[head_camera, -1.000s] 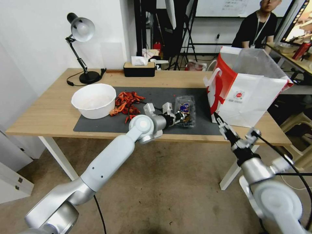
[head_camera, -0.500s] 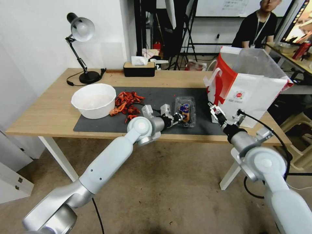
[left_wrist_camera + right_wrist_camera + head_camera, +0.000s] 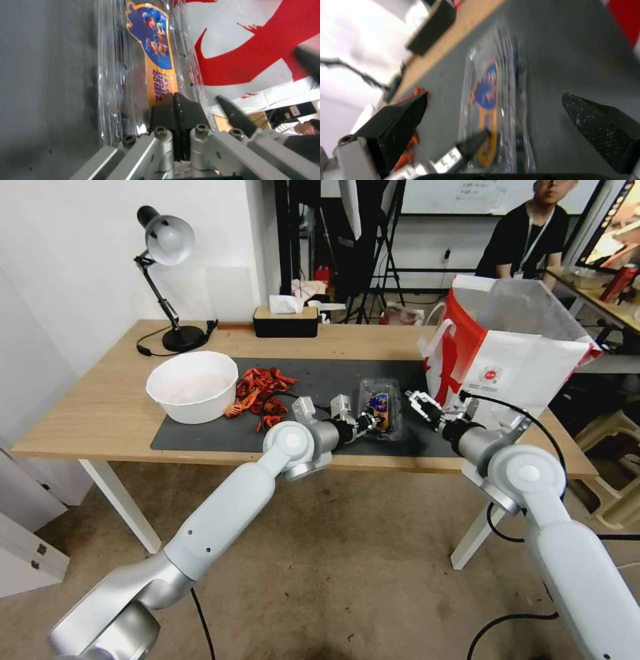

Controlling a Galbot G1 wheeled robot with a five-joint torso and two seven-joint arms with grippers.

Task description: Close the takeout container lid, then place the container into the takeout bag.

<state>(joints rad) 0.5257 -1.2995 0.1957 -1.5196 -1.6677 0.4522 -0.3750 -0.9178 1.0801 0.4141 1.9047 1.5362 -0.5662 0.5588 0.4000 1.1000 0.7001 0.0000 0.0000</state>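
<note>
The takeout container is a small clear clamshell lying on the dark mat, with its lid down and a blue and orange label on top. My left gripper is shut, and its joined pads rest on the near end of the lid. My right gripper is open just to the container's right, and the container lies ahead between its spread fingers. The takeout bag, white with red sides, stands open at the table's right end and shows behind the container as a red and white face.
A white bowl and a heap of red crayfish sit on the left part of the grey mat. A desk lamp and a black tissue box stand at the back of the table.
My right arm has swung in from near the bag down to the container's right side, fingers open. The left gripper has stayed on the lid.
</note>
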